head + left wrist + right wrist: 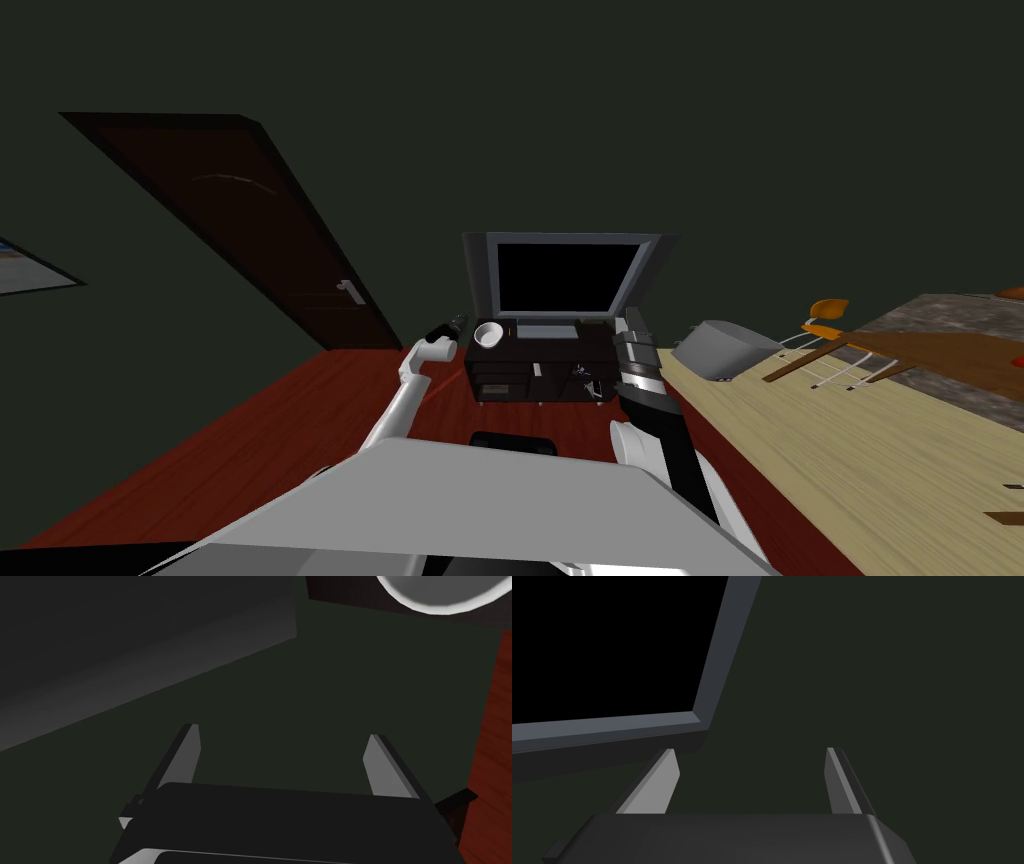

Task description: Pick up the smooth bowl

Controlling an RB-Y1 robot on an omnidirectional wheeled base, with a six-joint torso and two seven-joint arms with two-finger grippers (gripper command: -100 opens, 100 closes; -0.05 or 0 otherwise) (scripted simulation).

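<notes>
On the nine o'clock end of the dark low cabinet [560, 352], against a dark green wall [600, 120], sat the smooth white round bowl [488, 335], at three o'clock of the left gripper [455, 323], fingers spread like the right gripper's [751, 751].

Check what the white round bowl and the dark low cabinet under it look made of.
White round bowl: smooth, plain white with soft grey shading inside, no pattern; ceramic or plastic, can't tell. Dark low cabinet: near-black, matte, no visible grain; maybe painted wood or laminate, unclear.
</notes>
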